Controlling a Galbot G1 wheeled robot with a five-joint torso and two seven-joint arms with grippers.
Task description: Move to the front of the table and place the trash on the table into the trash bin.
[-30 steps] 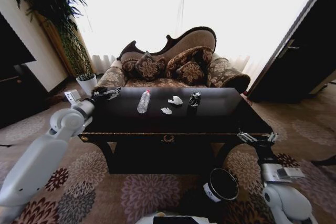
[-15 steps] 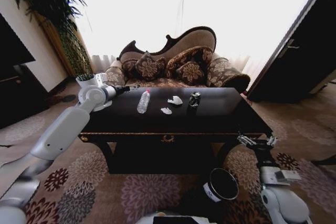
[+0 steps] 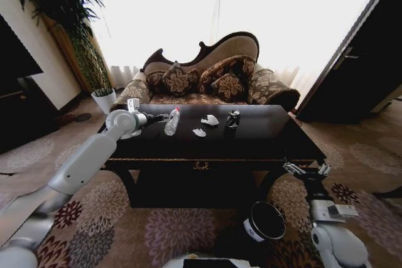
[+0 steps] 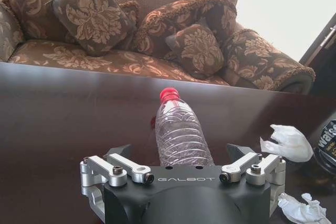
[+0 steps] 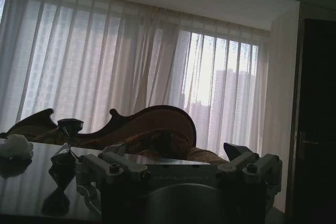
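Left gripper [image 4: 178, 156] hovers over the table [image 3: 264, 131], fingers apart, just left of the clear bottle [image 4: 178, 135]; right gripper [image 3: 307, 169], fingers apart, waits near the trash bin [image 3: 264, 221].

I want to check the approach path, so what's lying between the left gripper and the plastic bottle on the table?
Nothing: in the left wrist view the left gripper is open, and the bottle lies right at its fingers on bare table top.

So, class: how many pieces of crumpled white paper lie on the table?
2: one paper piece lies left of the can, another paper scrap nearer the front, both right of the bottle. None seems hidden.
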